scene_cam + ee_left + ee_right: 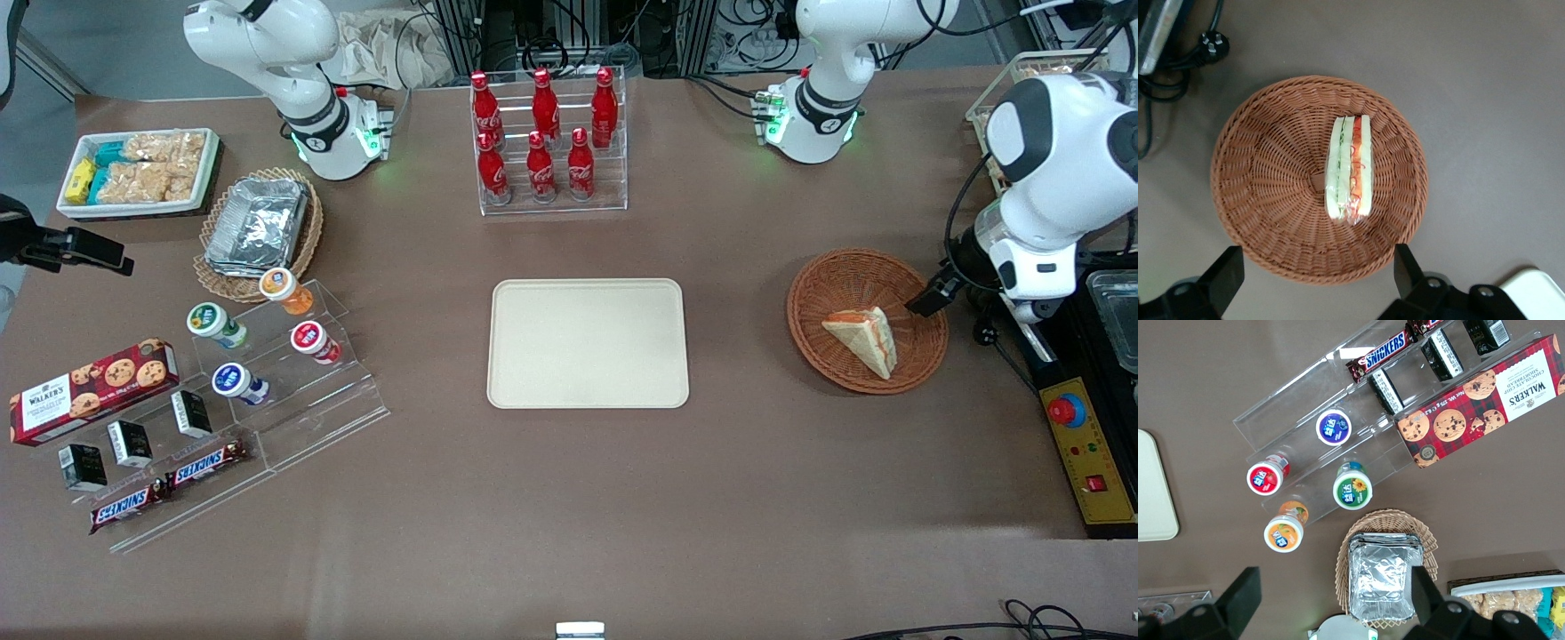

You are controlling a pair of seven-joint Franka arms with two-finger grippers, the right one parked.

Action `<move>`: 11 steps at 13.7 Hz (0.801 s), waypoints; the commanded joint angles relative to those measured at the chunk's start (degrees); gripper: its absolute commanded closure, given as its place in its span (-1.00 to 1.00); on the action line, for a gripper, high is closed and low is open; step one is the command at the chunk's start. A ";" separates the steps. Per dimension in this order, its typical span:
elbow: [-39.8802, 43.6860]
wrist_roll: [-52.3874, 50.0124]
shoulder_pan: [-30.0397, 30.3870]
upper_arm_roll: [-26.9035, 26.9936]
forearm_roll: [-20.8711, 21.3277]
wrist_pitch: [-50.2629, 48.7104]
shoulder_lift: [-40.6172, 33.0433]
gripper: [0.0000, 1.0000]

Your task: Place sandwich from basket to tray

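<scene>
My jaws (1317,280) hang spread wide above the basket's (827,276) rim, near the tabletop edge at my working end. The sandwich (864,338) lies in the basket, untouched, so I judge I am on the approach. Next I must descend, straddle the wedge, pinch gently, then carry it to the tray (588,343) mid-tabletop.
</scene>
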 commanded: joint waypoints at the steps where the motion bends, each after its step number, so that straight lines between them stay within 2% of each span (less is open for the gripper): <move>1: -6.54 -4.40 0.04 -0.53 -0.35 8.73 0.76 -1.00; 5: -13.31 -4.94 0.13 -0.53 -0.35 21.04 5.15 -1.00; 11: -17.80 -4.94 0.21 -0.53 -0.27 33.09 11.13 -1.00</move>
